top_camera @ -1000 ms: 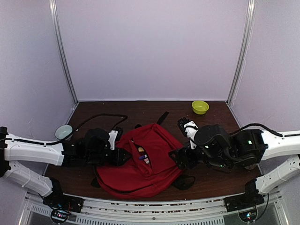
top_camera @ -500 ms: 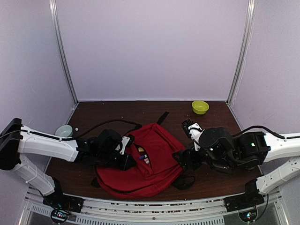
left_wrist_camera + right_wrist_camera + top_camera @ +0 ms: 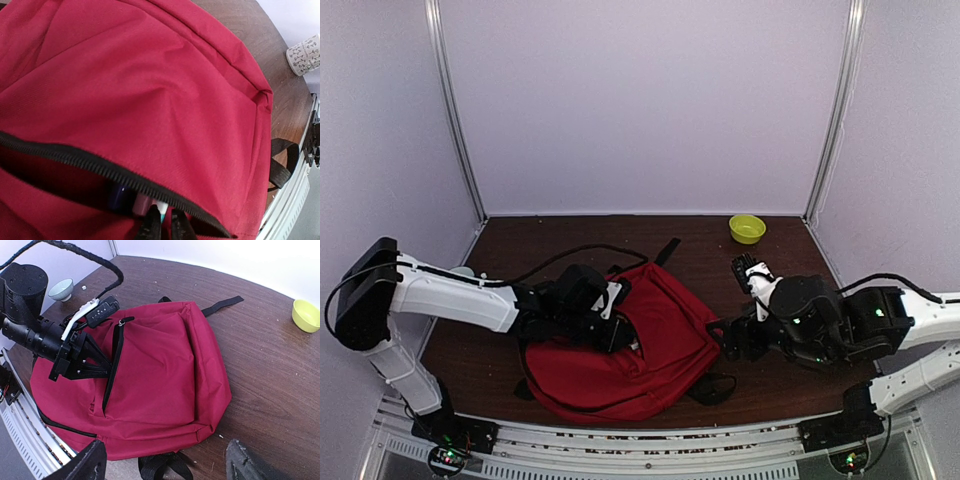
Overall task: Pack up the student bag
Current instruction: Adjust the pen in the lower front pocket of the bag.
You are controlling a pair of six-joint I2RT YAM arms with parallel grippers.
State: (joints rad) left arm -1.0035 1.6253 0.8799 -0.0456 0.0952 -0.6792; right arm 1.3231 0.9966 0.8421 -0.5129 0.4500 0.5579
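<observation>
Left pincer (image 3: 164,220) pokes into the student bag (image 3: 150,100) opening.

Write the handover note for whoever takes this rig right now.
Left tool: tips nearly together at the mouth of the student bag's front pocket; unclear whether they grip anything.
Right tool: open, empty, beside the bag's right side.
Bag lies flat on the table, with the pocket zipper open.
Done: a few pens sit inside the pocket.
Left: pull the left tool out, then probably zip the pocket shut.
</observation>
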